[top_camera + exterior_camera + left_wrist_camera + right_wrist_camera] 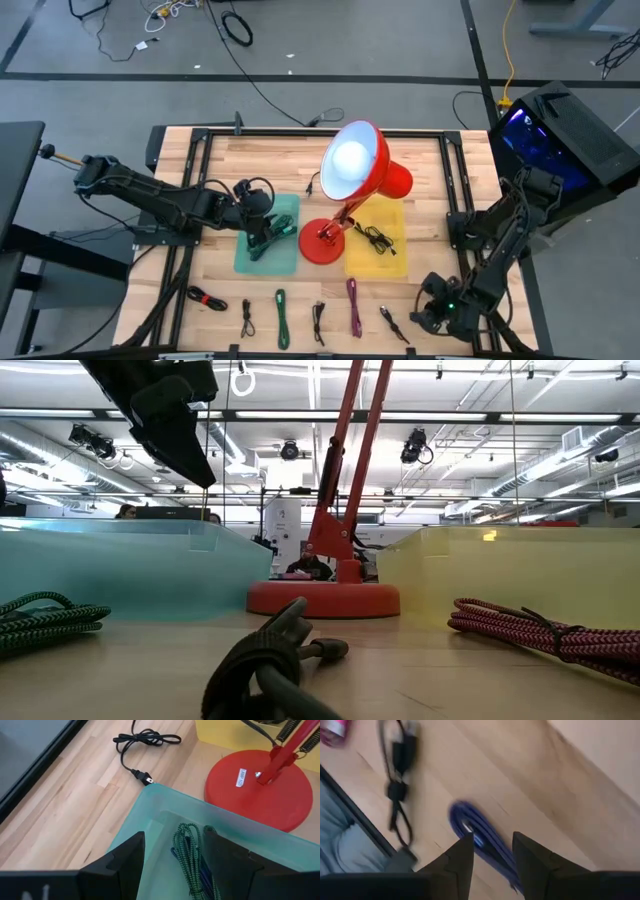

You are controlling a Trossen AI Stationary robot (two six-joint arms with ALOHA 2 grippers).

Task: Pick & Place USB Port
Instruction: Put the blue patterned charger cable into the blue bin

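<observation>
Table (420,150): wood slats, dark frame.
Lamp (355,165): red, between teal bin (290,205) and yellow bin (395,215); white base sticker, print unreadable.
Left gripper (172,857): fingers wide apart over teal bin, empty; green cable (187,852) below, inside.
Right gripper (492,852): front edge, part open over blue cable (477,835); grasp unclear.

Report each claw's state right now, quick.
Left claw: open, over the teal bin, straddling a green braided cable lying in it, not gripping.
Right claw: open, above a blue cable on the table, holding nothing.
</observation>
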